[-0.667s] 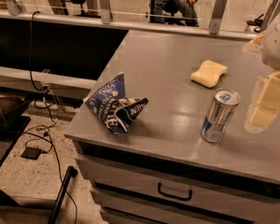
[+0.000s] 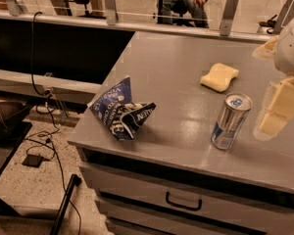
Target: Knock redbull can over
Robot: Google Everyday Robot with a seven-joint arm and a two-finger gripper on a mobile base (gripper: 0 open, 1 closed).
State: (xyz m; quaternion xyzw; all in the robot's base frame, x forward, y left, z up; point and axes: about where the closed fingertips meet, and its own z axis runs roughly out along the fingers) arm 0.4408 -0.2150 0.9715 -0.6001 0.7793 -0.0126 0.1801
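The redbull can (image 2: 230,120) stands upright on the grey cabinet top (image 2: 176,77), near its front right. It is slim and silver with blue panels and a shiny top. My gripper (image 2: 279,106), cream-coloured under a white arm, hangs at the right edge of the camera view. It is just to the right of the can at about the can's height, with a small gap between them. Part of the gripper is cut off by the frame edge.
A crumpled dark blue snack bag (image 2: 121,112) lies at the front left of the top. A pale yellow sponge (image 2: 219,77) lies behind the can. Drawers (image 2: 181,202) are below the front edge, cables (image 2: 44,141) lie on the floor at left, and a railing (image 2: 137,18) runs behind.
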